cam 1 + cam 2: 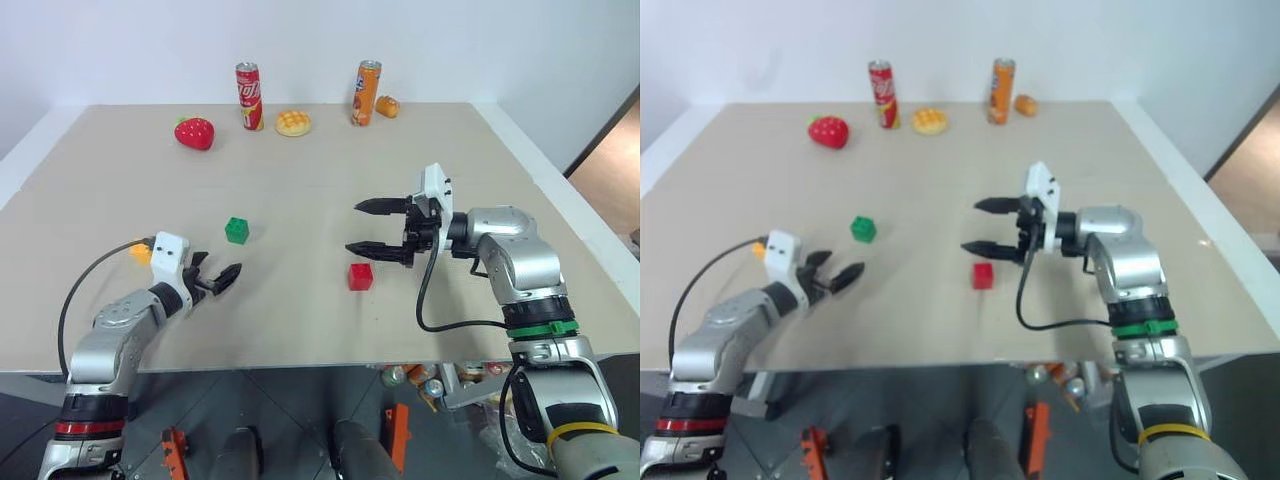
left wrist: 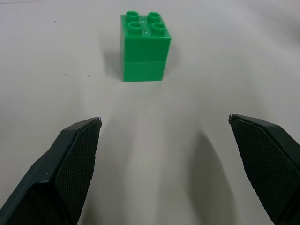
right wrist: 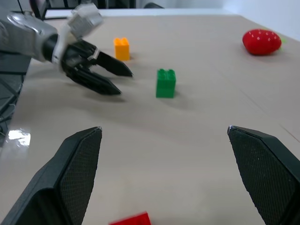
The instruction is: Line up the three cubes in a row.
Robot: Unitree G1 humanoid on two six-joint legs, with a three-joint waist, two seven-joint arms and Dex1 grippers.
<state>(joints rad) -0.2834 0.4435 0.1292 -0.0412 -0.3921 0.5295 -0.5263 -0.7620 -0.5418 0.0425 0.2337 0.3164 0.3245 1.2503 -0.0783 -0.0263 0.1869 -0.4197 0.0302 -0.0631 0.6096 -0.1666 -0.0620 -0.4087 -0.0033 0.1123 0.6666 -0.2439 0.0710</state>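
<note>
- Cubes are not in a row yet. The green cube [image 1: 237, 230] sits left of the middle of the head view. The red cube [image 1: 360, 276] sits lower and more to the right. The yellow-orange cube [image 1: 141, 253] sits at the left, partly hidden behind the left arm.
- Left gripper [image 1: 222, 279] is low over the table [image 1: 300, 180], at the lower left. Its fingers are wide open and hold nothing. In the left wrist view the green cube stands straight ahead of them, apart from them. I think it is lined up that way to grab the green cube.
- Right gripper [image 1: 368, 227] hangs just above the red cube in the picture and points to the left. Its fingers are wide open too and hold nothing.
- Far back, at the top of the picture, are a strawberry toy [image 1: 195, 133], a red can [image 1: 249, 96], a yellow bun toy [image 1: 293, 123] and an orange can [image 1: 366, 93]. They are well away from the cubes.
- Nothing stands between the green and red cubes. The two arms point at each other, so they could bump in the middle.
</note>
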